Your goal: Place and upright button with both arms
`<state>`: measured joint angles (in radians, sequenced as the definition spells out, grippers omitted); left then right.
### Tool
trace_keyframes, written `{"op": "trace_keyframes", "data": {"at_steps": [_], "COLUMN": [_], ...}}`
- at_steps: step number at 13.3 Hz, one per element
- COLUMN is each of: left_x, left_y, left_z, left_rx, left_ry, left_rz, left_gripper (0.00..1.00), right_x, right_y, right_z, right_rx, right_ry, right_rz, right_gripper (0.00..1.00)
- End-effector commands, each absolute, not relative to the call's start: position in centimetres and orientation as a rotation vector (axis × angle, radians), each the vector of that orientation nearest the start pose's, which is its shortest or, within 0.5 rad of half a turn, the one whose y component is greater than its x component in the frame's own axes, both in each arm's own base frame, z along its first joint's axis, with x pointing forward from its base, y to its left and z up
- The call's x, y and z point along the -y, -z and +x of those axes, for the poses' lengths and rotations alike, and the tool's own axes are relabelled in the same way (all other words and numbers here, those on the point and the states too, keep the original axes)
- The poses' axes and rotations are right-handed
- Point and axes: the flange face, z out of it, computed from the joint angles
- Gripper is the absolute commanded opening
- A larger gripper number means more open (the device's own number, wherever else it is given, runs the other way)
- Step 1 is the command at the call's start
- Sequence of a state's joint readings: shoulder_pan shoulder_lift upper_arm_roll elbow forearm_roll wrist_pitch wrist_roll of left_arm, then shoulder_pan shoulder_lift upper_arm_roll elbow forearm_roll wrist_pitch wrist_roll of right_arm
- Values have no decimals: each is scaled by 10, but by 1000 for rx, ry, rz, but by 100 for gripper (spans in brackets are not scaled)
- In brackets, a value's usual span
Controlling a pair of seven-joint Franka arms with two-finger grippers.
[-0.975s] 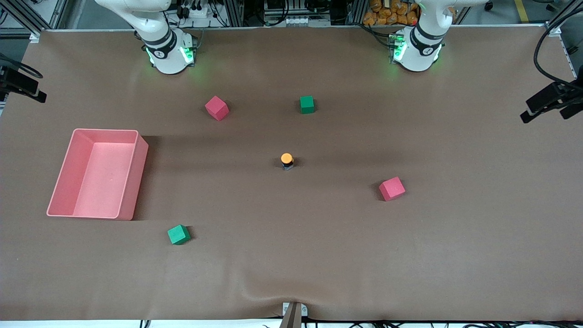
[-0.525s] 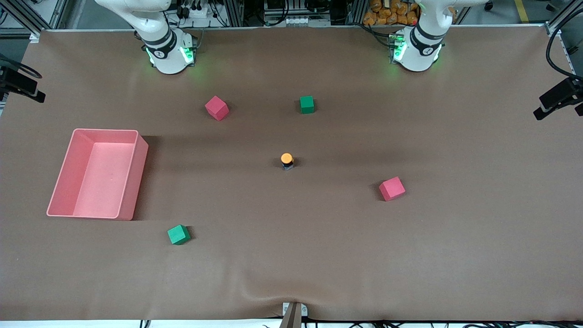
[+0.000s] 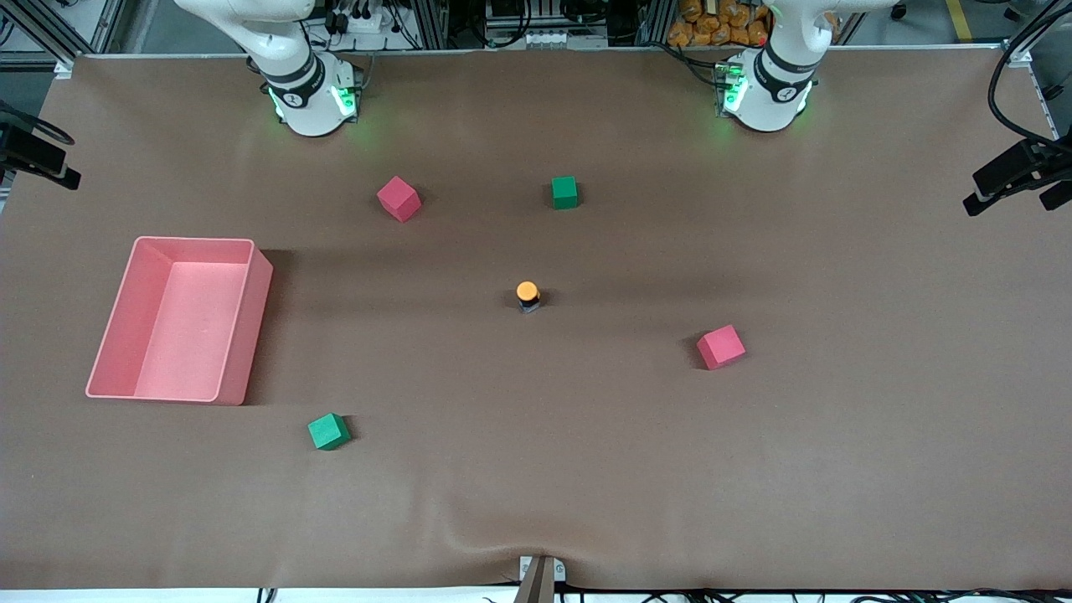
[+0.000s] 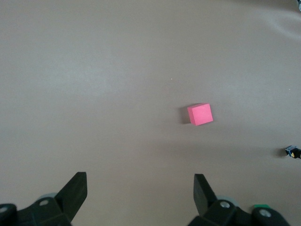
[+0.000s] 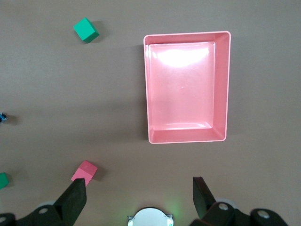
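Note:
The button (image 3: 528, 294) stands upright near the middle of the table, orange cap up on its black body. It just shows at the edge of the left wrist view (image 4: 292, 151) and of the right wrist view (image 5: 3, 117). My left gripper (image 3: 1009, 199) hangs high over the left arm's end of the table, open and empty (image 4: 139, 186). My right gripper (image 3: 50, 167) hangs high over the right arm's end of the table, open and empty (image 5: 138, 188). Both are well away from the button.
A pink bin (image 3: 193, 241) lies toward the right arm's end (image 5: 188, 34). Two red cubes (image 3: 399, 198) (image 3: 720, 347) and two green cubes (image 3: 564, 192) (image 3: 328, 431) lie scattered around the button. One red cube shows in the left wrist view (image 4: 200, 114).
My left gripper has swayed slightly at the table's end. The button, cubes, bin and right gripper have not moved.

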<state>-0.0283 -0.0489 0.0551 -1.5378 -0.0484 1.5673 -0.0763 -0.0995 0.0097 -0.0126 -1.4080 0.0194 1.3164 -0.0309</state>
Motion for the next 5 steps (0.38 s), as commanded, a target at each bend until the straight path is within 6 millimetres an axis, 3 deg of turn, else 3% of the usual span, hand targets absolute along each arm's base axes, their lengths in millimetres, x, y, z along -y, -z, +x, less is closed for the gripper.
{"op": "trace_keyframes", "data": {"at_steps": [1, 5], "left_x": [-8, -7], "left_y": [-670, -665], "left_z": [537, 540], "left_rx": [167, 134], "left_ry": [115, 101], "left_rz": [-3178, -3178], "left_gripper": [100, 100], "right_x": [59, 58], "right_y": [-678, -675], "right_z": [523, 525], "right_rx": [-124, -123], "right_ry": [-143, -152], "right_rz": [-3122, -3118], "right_gripper": [100, 100]}}
